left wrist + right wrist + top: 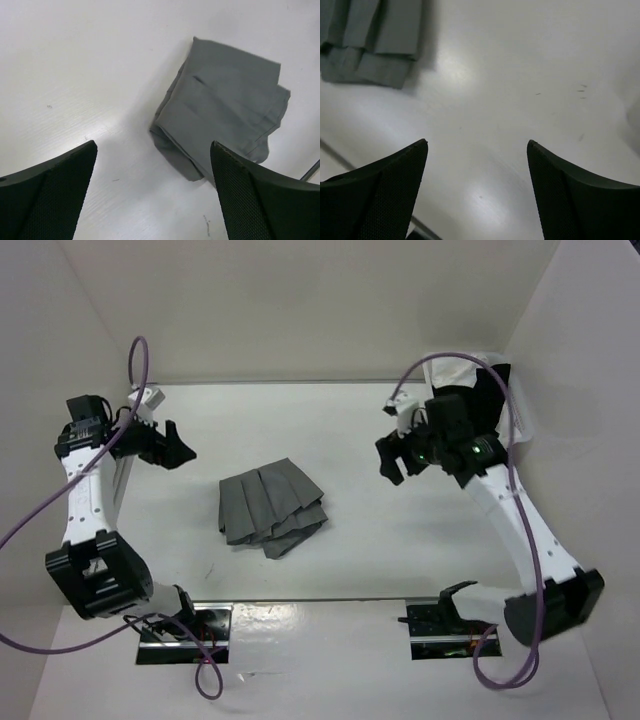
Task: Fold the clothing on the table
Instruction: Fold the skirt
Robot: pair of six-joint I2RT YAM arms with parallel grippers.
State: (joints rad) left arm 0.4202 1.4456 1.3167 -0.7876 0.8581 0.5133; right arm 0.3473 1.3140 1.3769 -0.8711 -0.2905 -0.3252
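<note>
clothing (272,508) is on the table (350,430), left of centre, a bit nearer the near edge than the far one. Grey pleated fabric, folded into a compact stack of several layers. Pleats run down the top layer, and the lower layers stick out unevenly on the side toward the near-right corner. Neither arm touches it.

left gripper (174,445) hangs over the left edge, toward the far-left corner, well apart from the clothing. Fingers are spread wide. In the left wrist view (153,143) both black fingertips (60,190) frame bare table, and the clothing (225,105) lies beyond them toward the right finger. It isn't gripped.

right gripper (392,462) is over the right half, toward the far-right corner, also well apart from the clothing. Its fingers are wide too. In the right wrist view (476,141) only white table shows between them, and the clothing (370,45) sits in the top-left of that view, away from the tips.

black garment (505,405) and white garment (462,368) are bunched in the far-right corner behind the right arm. I can't tell how they're stacked.

metal rail (320,602) runs along the near edge between the two arm bases. purple cables (60,502) loop off both arms.
</note>
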